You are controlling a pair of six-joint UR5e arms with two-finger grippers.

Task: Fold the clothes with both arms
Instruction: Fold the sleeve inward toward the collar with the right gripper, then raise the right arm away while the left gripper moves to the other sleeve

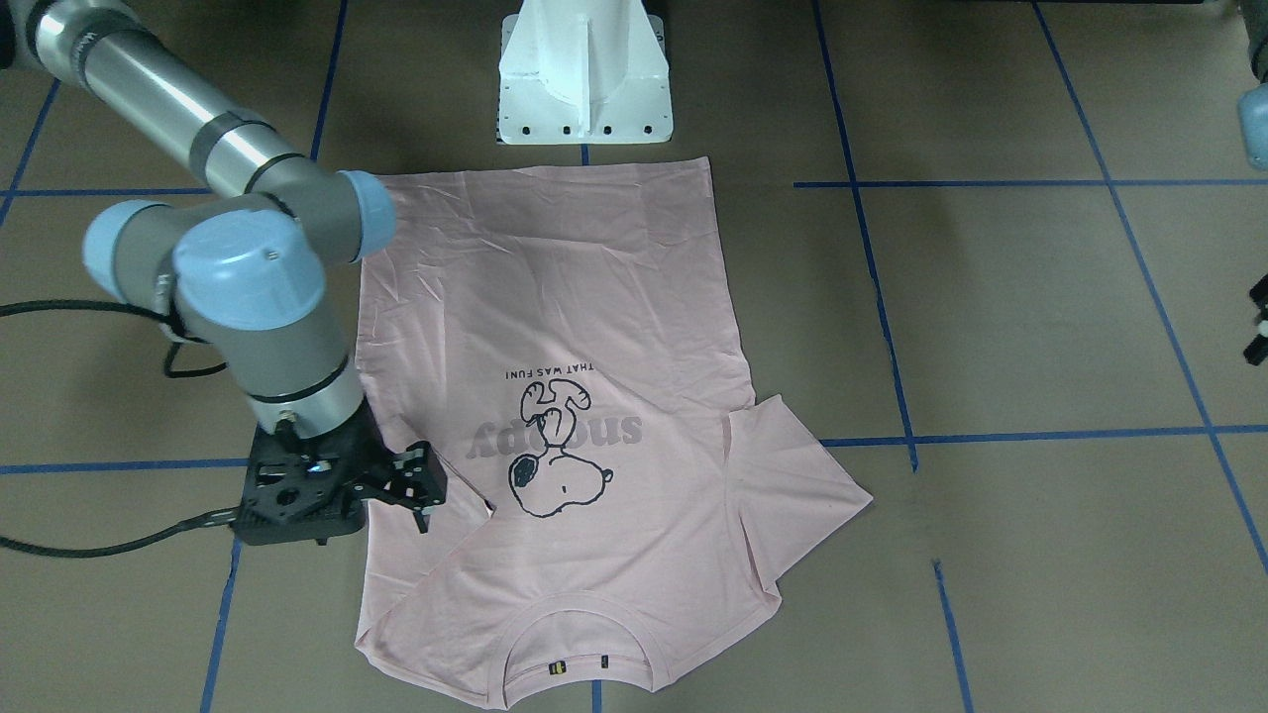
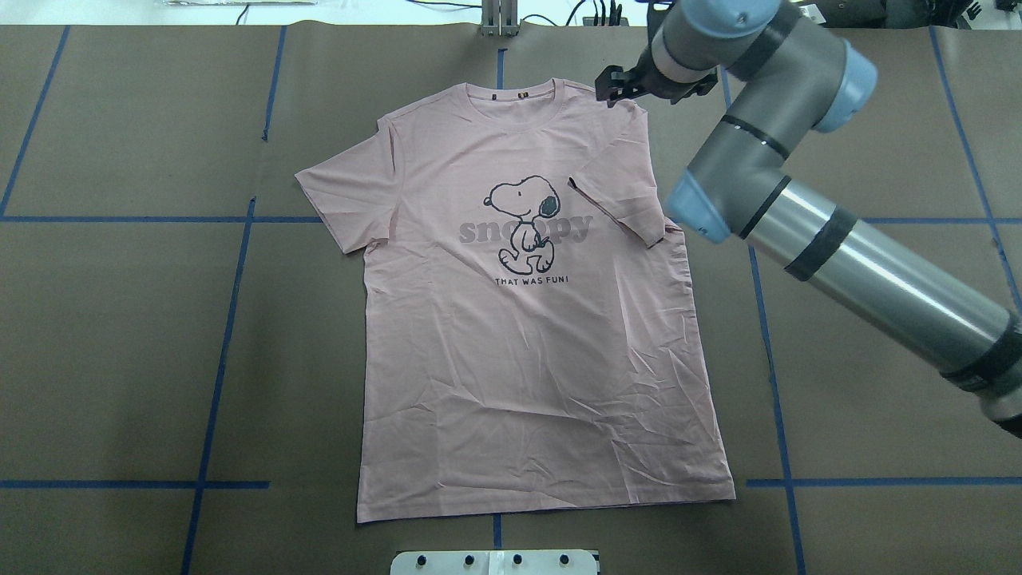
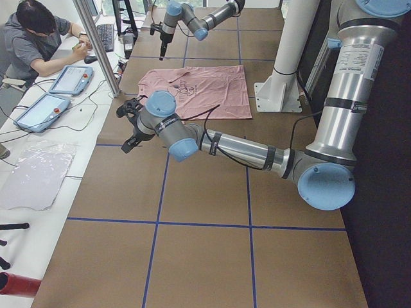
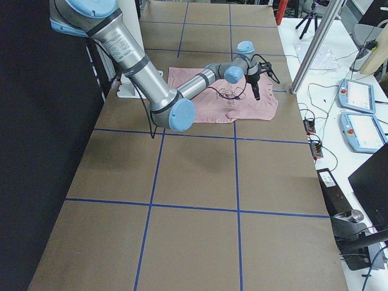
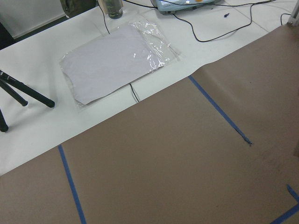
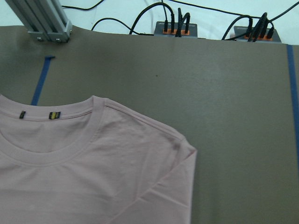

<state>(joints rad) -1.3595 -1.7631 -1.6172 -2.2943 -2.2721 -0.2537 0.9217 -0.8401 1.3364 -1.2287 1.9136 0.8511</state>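
Observation:
The clothes, a pale pink Snoopy T-shirt (image 2: 535, 359), lie flat and print-up on the brown table, collar (image 6: 51, 154) toward the far edge. The sleeve on the robot's right (image 2: 619, 196) is folded in over the chest, while the other sleeve (image 2: 343, 200) lies spread out. My right gripper (image 2: 616, 84) hovers over the right shoulder beside the collar, open, with nothing in it (image 1: 424, 487). My left gripper (image 3: 130, 124) hangs over bare table far to the shirt's left, near the table edge. It is open.
The white pedestal base (image 1: 584, 89) stands just behind the shirt's hem. A white side table holds a bagged sheet (image 5: 117, 60), tablets (image 3: 70, 78) and black tripod legs (image 5: 23, 93). A person (image 3: 38, 45) sits there. An aluminium post (image 6: 42, 21) rises by the collar.

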